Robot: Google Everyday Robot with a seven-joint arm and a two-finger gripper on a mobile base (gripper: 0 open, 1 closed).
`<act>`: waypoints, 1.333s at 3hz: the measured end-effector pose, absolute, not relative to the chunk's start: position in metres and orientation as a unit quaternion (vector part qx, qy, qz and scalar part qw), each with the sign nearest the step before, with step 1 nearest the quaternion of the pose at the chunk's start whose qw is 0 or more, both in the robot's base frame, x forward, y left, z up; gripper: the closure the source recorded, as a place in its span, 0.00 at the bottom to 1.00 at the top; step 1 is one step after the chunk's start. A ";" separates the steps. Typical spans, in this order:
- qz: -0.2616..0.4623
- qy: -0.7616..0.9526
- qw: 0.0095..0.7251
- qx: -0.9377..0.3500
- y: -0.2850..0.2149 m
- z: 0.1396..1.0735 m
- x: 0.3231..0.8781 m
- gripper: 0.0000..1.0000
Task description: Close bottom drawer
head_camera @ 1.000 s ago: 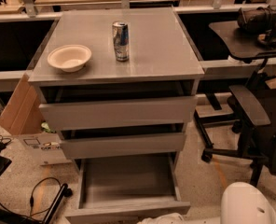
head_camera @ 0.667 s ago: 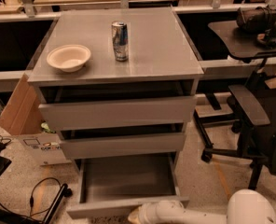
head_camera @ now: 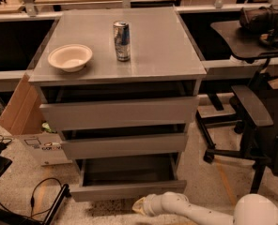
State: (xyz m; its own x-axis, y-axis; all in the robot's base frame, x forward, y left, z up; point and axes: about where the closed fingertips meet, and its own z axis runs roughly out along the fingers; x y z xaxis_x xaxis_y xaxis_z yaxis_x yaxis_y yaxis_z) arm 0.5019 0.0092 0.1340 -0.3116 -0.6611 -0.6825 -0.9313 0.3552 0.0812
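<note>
Bottom drawer is out: lowest of the three on the cabinet, its slim front panel pulled well clear of the two fronts above, inside open to view. That panel runs left to right across your view, so the push has to go straight back, square to the panel, into the cabinet.

Your gripper sits low, just in front of the panel and a touch right of its centre, at the tip of the white arm coming in from lower right. Touching or just off it? Can't tell from here. Released or clenched? Clenched.

My read: you're lined up for the push. Meet the panel near its middle so the drawer doesn't skew going in.

Up top, a bowl and a can; push gently. The chair is off right, well apart.
</note>
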 end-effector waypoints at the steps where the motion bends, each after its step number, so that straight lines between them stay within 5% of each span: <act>1: 0.208 0.764 0.347 -0.503 -0.023 0.157 0.586 1.00; 4: 0.273 0.722 0.359 -0.525 0.031 0.161 0.623 1.00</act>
State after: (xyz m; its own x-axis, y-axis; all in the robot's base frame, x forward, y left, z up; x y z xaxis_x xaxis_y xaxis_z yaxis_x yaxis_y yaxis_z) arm 0.6235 0.0308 0.1605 -0.1912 -0.5626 -0.8043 -0.9540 0.2993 0.0175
